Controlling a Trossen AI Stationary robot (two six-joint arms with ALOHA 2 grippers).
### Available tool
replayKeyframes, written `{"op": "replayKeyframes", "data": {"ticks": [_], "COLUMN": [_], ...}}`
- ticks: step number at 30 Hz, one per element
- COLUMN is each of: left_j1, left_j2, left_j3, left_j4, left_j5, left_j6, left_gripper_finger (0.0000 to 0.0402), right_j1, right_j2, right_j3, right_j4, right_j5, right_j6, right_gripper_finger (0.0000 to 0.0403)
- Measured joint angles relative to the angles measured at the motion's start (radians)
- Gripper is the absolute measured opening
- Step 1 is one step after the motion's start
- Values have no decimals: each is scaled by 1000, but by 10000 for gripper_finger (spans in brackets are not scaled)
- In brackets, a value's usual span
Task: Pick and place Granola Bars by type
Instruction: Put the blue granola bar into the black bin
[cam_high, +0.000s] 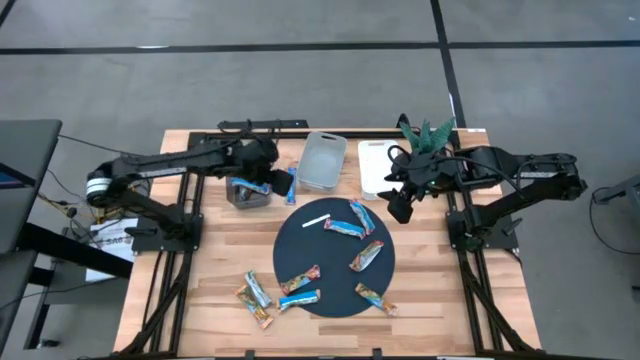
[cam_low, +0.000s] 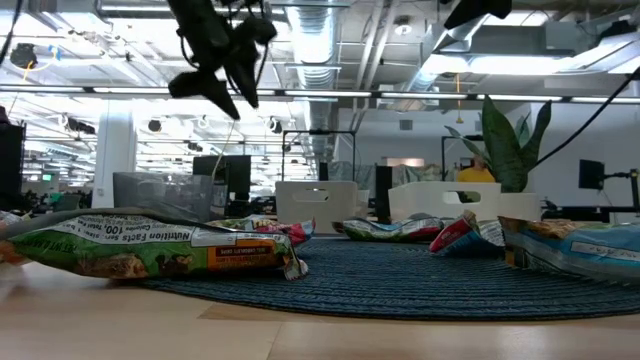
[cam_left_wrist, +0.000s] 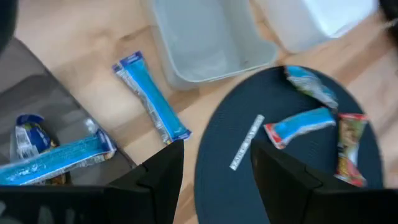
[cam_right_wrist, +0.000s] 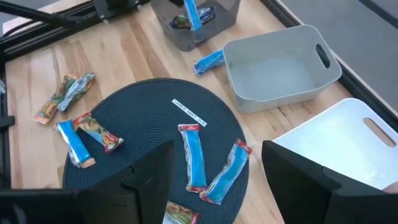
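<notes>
Several granola bars lie on the round dark mat (cam_high: 335, 262): blue ones (cam_high: 345, 227) (cam_right_wrist: 194, 155) and multicoloured ones (cam_high: 367, 255). More lie off its near left edge (cam_high: 256, 298). One blue bar (cam_left_wrist: 151, 98) lies on the wood between the dark bin (cam_high: 249, 192) and the grey bin (cam_high: 322, 160). The dark bin holds blue bars (cam_left_wrist: 56, 155). My left gripper (cam_left_wrist: 214, 180) hovers open and empty above the blue bar on the wood and the mat's far left edge. My right gripper (cam_right_wrist: 217, 180) hangs open and empty above the mat's far right edge.
A white bin (cam_high: 376, 165) stands right of the grey bin, with a green plant (cam_high: 428, 133) at the far right corner. A thin white strip (cam_high: 316, 220) lies on the mat. Bare wood shows left of the mat and along the near edge.
</notes>
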Motion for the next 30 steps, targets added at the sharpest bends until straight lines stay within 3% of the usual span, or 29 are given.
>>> {"op": "replayKeyframes", "data": {"ticks": [30], "left_j1": [0], "left_j2": [376], "left_j3": [0], "left_j4": [105], "left_j5": [-30], "left_j6": [-42], "left_gripper_finger": [178], "right_j1": [-67], "right_j2": [0], "right_j3": [0], "right_j4": [-53], "right_j5": [0], "right_j6": [-87], "right_gripper_finger": [234]}}
